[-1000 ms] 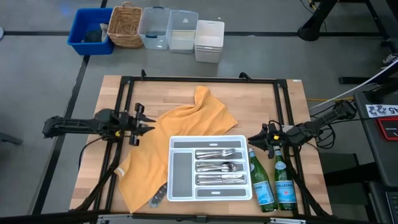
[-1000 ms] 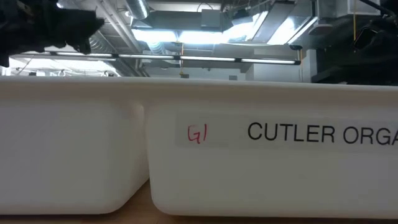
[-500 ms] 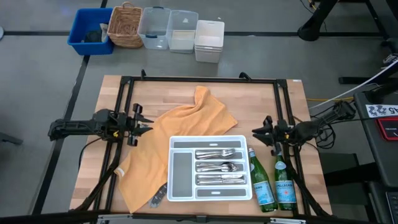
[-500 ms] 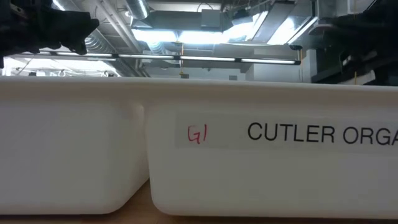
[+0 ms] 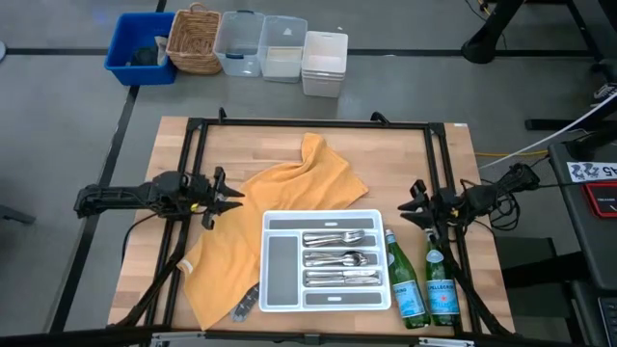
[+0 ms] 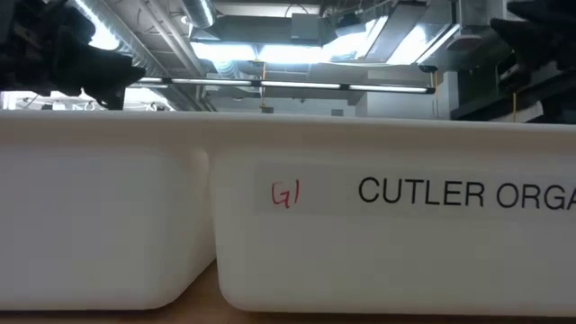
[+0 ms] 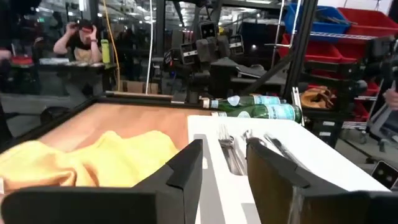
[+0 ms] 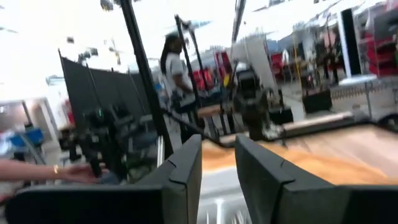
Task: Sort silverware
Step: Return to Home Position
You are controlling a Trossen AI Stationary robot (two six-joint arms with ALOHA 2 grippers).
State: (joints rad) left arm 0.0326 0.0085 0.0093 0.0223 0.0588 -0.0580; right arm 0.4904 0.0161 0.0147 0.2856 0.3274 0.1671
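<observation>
The silverware (image 5: 337, 258) lies in three middle compartments of a white divided tray (image 5: 282, 260) at the table's near middle; it also shows as forks and spoons (image 7: 233, 149) in the left wrist view. My left gripper (image 5: 231, 198) hovers open over the left part of an orange cloth (image 5: 289, 188), pointing level toward the tray, with nothing between its fingers (image 7: 186, 168). My right gripper (image 5: 413, 204) hovers open just right of the tray's far right corner, holding nothing. In the right wrist view its fingers (image 8: 183, 168) stand apart.
Two green glass bottles (image 5: 424, 284) lie on the table right of the tray, under the right arm. A dark-handled utensil (image 5: 246, 304) lies on the cloth's near edge. Bins and a basket (image 5: 231, 43) stand on the floor beyond the far edge. The tray's wall (image 6: 360, 234) fills the low view.
My right gripper has drawn back toward the table's right edge, risen a little, rolled about its own line and tipped upward. My left gripper has rolled and tipped to level where it was. Both stay open. Tray, silverware and cloth have not moved.
</observation>
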